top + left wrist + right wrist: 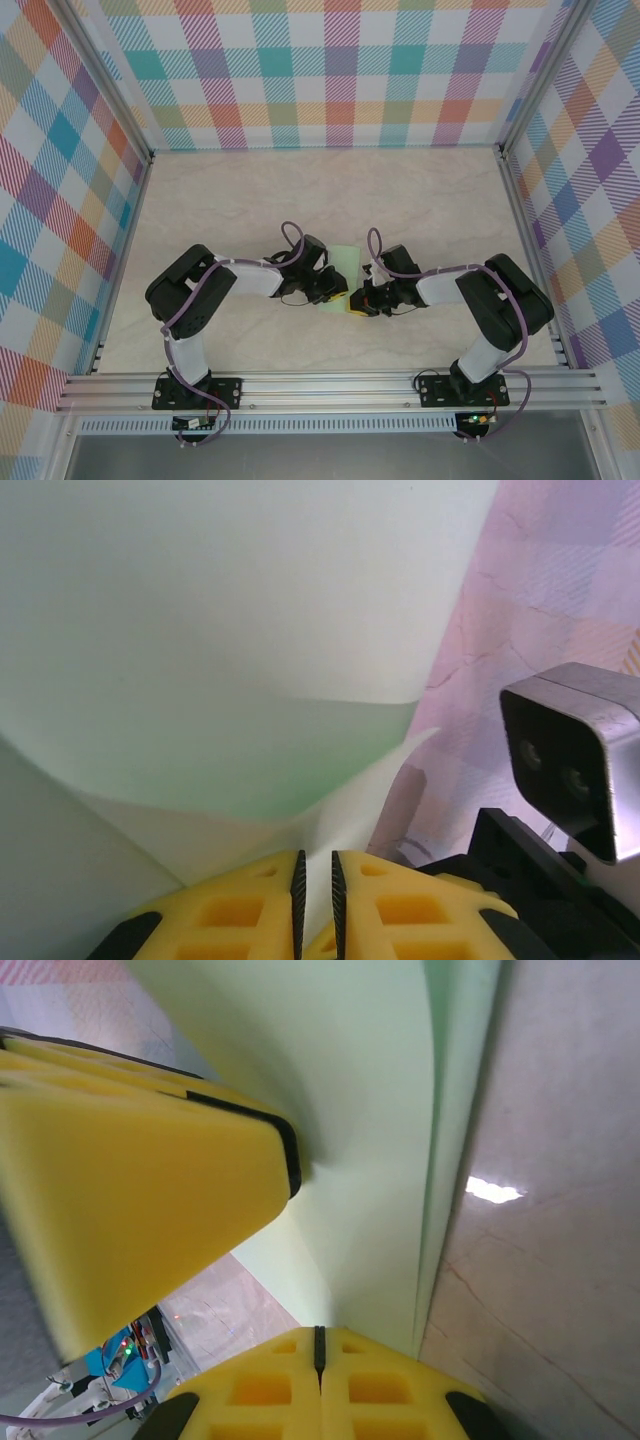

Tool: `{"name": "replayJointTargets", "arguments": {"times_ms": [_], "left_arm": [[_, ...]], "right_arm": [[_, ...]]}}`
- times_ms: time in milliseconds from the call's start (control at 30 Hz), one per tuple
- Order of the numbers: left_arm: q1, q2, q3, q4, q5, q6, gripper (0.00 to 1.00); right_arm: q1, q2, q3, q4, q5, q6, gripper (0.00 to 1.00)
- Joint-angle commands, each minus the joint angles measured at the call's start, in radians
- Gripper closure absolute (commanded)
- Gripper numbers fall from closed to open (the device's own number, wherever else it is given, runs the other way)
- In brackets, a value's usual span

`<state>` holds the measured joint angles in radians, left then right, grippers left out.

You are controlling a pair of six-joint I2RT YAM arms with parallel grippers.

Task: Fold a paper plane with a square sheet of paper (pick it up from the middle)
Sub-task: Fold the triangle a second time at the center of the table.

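The square sheet of paper (346, 260) is pale green and lies on the table between the two arms at mid-table. In the left wrist view the paper (220, 630) curves overhead, and a pale flap of it runs down into the narrow slit of my left gripper (315, 865), which is partly open. My right gripper (320, 1338) has its pads pressed together on the lower edge of the paper (370, 1140). The left gripper's yellow finger (140, 1190) presses the sheet from the side. Both grippers, left (338, 297) and right (357, 300), nearly touch.
The pale marble tabletop (250, 200) is walled by checked panels on three sides, with an aluminium rail (330, 385) along the near edge. The right arm's wrist camera (575, 755) sits close beside the left gripper.
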<state>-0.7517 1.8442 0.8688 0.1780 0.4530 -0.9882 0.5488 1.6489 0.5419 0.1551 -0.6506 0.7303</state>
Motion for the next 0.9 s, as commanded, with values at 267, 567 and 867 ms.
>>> {"name": "replayJointTargets", "arguments": {"times_ms": [267, 567, 867], "left_arm": [[0.045, -0.048, -0.038, -0.130, -0.197, 0.038, 0.83], [0.083, -0.023, -0.038, -0.094, -0.199, 0.030, 0.84], [0.119, -0.004, -0.010, -0.098, -0.192, 0.030, 0.83]], "right_arm": [[0.003, 0.060, -0.010, -0.131, 0.128, 0.006, 1.00], [0.004, 0.062, -0.010, -0.131, 0.122, 0.005, 1.00], [0.003, 0.067, -0.007, -0.135, 0.117, 0.000, 1.00]]}}
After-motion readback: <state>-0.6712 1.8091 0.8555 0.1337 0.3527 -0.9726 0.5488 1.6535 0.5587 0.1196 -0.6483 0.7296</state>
